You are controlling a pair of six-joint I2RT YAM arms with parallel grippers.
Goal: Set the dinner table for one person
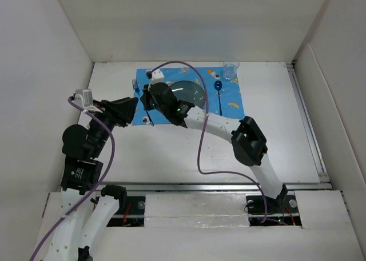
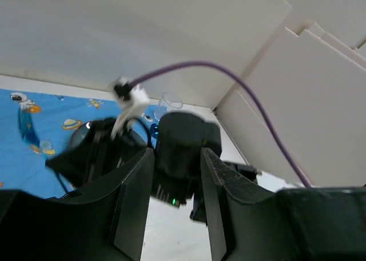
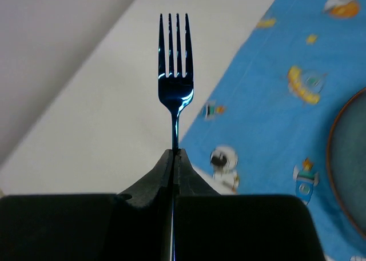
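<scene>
Looking from overhead: white dinner table (image 1: 171, 152) under both arms, blue placemat (image 1: 229, 104) toward its far edge carrying plate (image 1: 193, 92) and spoon (image 1: 218, 88), glass (image 1: 231, 69) at its far right corner — right gripper (image 1: 147, 98) over the mat's left edge, left gripper (image 1: 130, 109) just beside. Through the left wrist: fingers (image 2: 132, 198) parted, gripping nothing. Through the right wrist: jaws pressed together on a fork (image 3: 175, 84) by its handle — tines pointing away, above the mat's edge and bare table.
</scene>
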